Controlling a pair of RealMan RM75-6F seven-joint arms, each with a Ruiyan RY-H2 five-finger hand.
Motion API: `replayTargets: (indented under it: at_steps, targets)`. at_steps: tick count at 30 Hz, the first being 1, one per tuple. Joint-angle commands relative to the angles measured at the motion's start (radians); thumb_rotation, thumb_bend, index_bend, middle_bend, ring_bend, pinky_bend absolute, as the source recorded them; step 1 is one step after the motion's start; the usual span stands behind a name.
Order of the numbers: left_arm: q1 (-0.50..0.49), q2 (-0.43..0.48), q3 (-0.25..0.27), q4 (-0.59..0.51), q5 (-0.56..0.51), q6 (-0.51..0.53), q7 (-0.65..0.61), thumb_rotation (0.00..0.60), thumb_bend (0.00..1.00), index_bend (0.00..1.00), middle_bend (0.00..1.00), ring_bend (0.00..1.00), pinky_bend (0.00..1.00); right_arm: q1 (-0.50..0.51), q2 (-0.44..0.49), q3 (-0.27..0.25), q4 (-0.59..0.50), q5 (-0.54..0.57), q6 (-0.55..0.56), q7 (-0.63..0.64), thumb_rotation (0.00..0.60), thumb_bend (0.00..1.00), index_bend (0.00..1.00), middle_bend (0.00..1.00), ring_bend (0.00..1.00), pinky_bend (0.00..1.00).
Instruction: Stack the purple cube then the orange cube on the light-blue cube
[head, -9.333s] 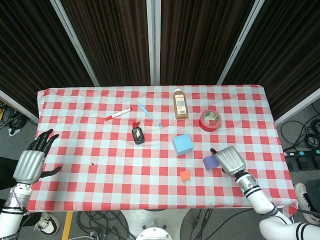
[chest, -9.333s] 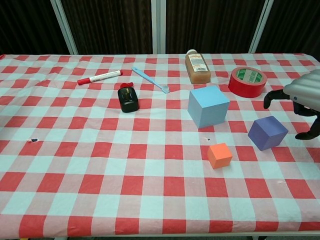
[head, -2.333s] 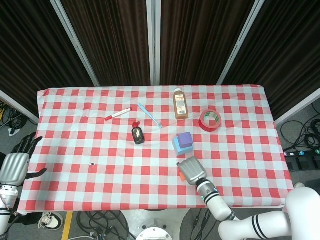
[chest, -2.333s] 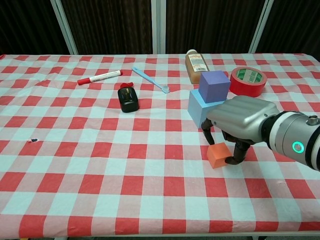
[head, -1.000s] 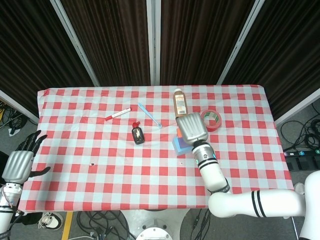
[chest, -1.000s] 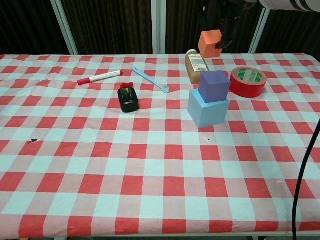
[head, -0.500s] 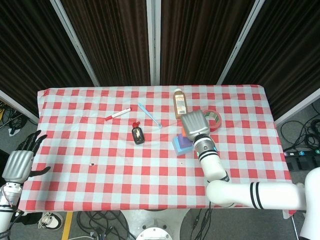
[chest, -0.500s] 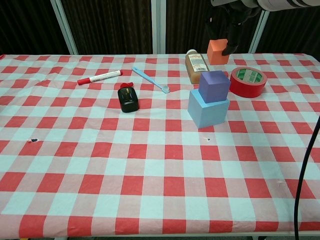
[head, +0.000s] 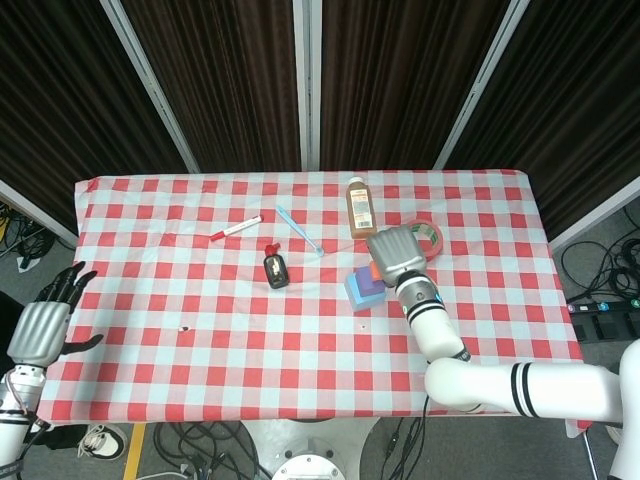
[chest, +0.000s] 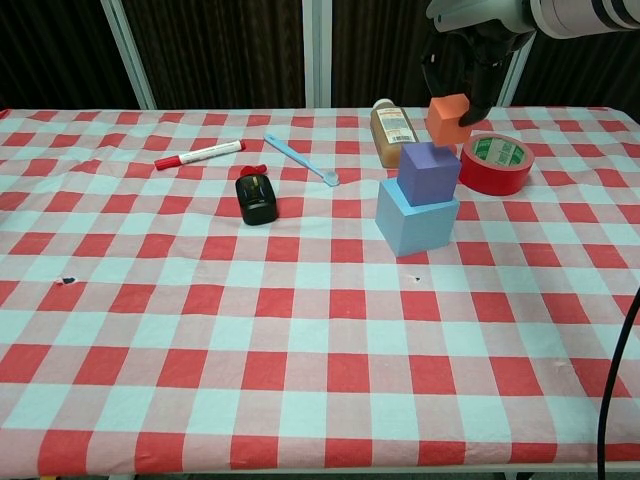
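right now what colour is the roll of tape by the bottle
Red, with a green-and-white label inside the core; the roll of tape shows best in the chest view.

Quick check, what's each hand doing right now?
Left hand: open, fingers spread, holding nothing, off the table's left edge.
Right hand: holding the orange cube just above the purple cube.

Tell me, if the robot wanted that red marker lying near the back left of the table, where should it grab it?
Probably around the middle of the red marker, coming straight down from above. It lies flat on the tablecloth, angled, with open cloth along both long sides, so fingers could close across its thin barrel. The nearest thing, the blue spoon, lies apart from it.
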Motion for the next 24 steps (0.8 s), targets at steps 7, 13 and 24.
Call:
replayTargets:
  at_steps: [7, 13, 24]
  targets:
    - [-0.001, -0.001, 0.0, 0.001, -0.004, -0.004, 0.005, 0.6, 0.16, 0.15, 0.12, 0.06, 0.21, 0.01, -0.006, -0.04, 0.03, -0.029, -0.038, 0.049, 0.6, 0.18, 0.54, 1.0, 1.0, 1.0]
    - [-0.001, -0.001, 0.0, 0.004, -0.006, -0.005, 0.004, 0.6, 0.16, 0.15, 0.12, 0.06, 0.21, 0.023, -0.015, -0.056, 0.043, -0.036, -0.047, 0.072, 0.6, 0.18, 0.54, 1.0, 1.0, 1.0]
    - [-0.001, 0.002, 0.0, 0.009, -0.008, -0.007, -0.002, 0.6, 0.16, 0.15, 0.12, 0.06, 0.21, 0.053, -0.031, -0.08, 0.061, -0.027, -0.05, 0.091, 0.6, 0.18, 0.54, 1.0, 1.0, 1.0]
